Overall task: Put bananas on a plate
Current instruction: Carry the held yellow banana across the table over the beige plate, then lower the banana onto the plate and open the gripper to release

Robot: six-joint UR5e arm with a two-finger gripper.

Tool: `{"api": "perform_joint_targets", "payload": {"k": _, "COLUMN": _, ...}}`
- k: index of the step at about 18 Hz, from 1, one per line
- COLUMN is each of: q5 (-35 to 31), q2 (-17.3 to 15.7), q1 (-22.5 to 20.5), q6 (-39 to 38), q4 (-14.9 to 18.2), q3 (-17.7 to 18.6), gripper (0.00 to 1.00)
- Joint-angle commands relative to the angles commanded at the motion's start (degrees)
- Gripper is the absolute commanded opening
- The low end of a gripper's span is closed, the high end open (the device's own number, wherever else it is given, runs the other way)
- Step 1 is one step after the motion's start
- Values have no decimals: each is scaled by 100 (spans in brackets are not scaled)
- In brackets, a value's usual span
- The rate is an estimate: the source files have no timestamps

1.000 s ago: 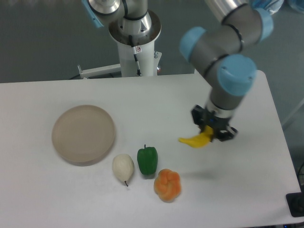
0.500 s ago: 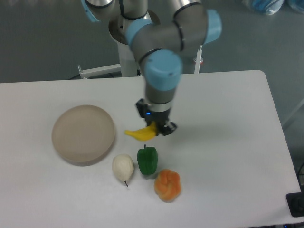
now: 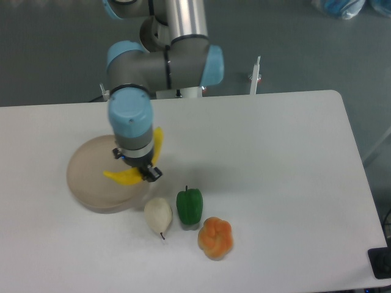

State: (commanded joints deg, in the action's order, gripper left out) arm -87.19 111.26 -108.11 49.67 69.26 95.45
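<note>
Step in hand: carry-over w/ the load, at the set-down end of it, by my read.

Gripper (image 3: 135, 171): pinching the banana (image 3: 122, 176). The fingers are mostly hidden under the wrist from this angle, so the contact is only partly visible; the banana sticks out to the side from under the black finger block, held near its middle, w/ the other end curving up along the right side of the wrist.

Banana position: above the plate (image 3: 85, 177), over its right half, left tip pointing toward the plate centre. Cannot tell from this single view whether it hangs clear of the plate or touches it; no clear gap and no clear contact shows.

Plate: flat on the table (image 3: 275, 183), left side, nothing lying in it apart from the banana over it.

Other items, all apart from the plate on its lower right:
- pear (image 3: 158, 214): just beside the plate rim, closest obstacle.
- green pepper (image 3: 189, 206): upright, beside the pear.
- orange lobed fruit (image 3: 215, 237): further right, near the front edge.

Next move, as judged:
1. Lower straight down until the banana rests on the plate surface.
2. Spread the fingers to release.
3. Lift vertically before any sideways travel.

Caution: the grip sits near the plate's right rim. If the banana is let go too high, a smooth curved piece like this could rock or slide toward the rim. A small shift toward plate centre before release would give more margin. Keep the wrist clear of the pear on the way out.
</note>
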Motion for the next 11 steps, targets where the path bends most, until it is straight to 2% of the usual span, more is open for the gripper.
{"api": "perform_joint_targets", "payload": {"k": 2, "q5": 0, "q2": 88, "q1": 106, "q6": -185, "q4": -70, "q3": 0, "gripper": 0}}
{"api": "perform_joint_targets", "payload": {"k": 4, "q5": 0, "q2": 176, "q1": 168, "q6": -317, "q4": -289, "q3": 9, "gripper": 1}}
{"api": "perform_joint_targets", "payload": {"k": 7, "q5": -9, "q2": 387, "q1": 255, "q6": -475, "q4": -535, "q3": 9, "gripper": 11}}
{"api": "perform_joint_targets", "payload": {"k": 11, "q5": -9, "q2": 642, "q1": 510, "q6": -729, "q4": -816, "q3": 9, "gripper": 14}}
